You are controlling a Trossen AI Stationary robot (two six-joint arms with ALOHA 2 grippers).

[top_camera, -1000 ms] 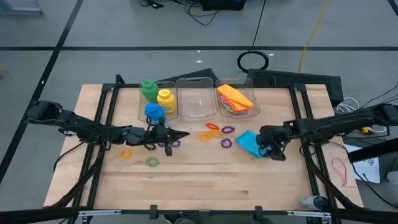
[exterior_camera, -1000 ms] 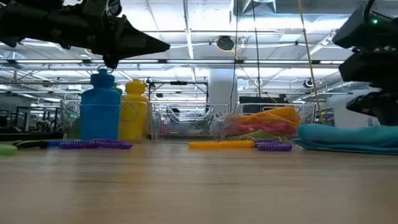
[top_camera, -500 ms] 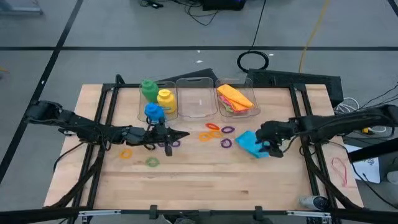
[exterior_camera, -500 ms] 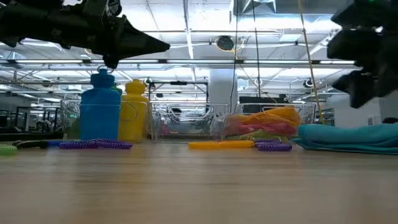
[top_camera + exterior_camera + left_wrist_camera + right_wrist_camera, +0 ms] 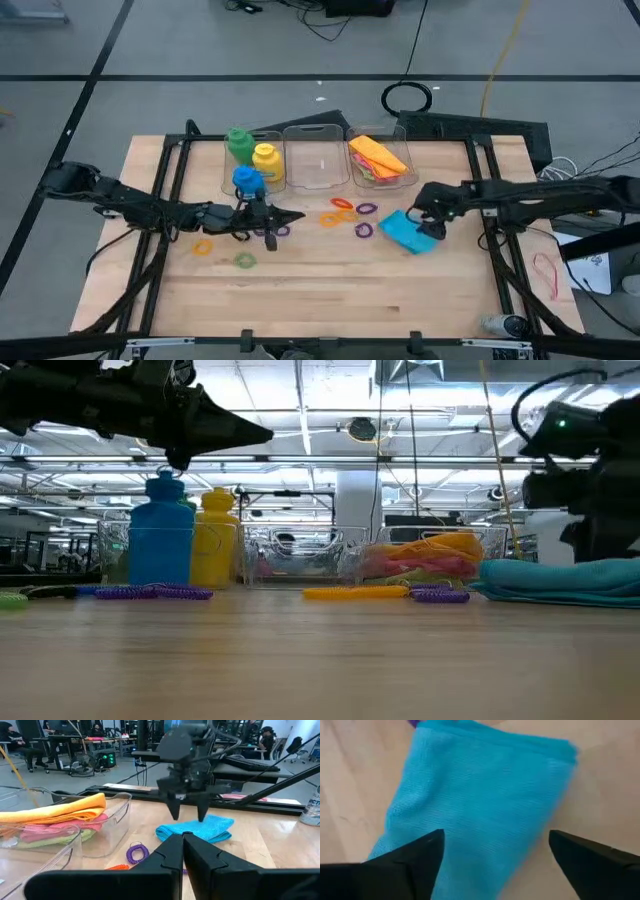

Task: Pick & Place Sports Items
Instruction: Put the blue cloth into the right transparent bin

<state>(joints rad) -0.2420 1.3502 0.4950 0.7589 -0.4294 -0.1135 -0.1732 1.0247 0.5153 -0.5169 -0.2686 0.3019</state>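
Note:
A folded blue cloth (image 5: 408,231) lies flat on the table right of centre. My right gripper (image 5: 430,224) hangs open just over its far right part, slanting down, one finger on either side of the cloth (image 5: 480,795); the left wrist view shows the fingertips (image 5: 189,815) apart above it. My left gripper (image 5: 296,216) hovers shut and holds nothing, pointing level toward the table's right, next to a blue bottle (image 5: 247,181) standing in the left clear bin. Green (image 5: 238,143) and yellow (image 5: 266,160) bottles stand behind it.
Three clear bins stand in a row at the back: the right one (image 5: 400,178) holds orange, pink and green cloths, the middle one (image 5: 318,165) is bare. Small rings lie around: orange (image 5: 342,205), purple (image 5: 363,230), orange (image 5: 203,246), green (image 5: 245,261).
My right gripper has swung toward the table's far edge and a little left, from the cloth's near right corner to over its far right part, rolling as it went. The cloth has stayed where it was.

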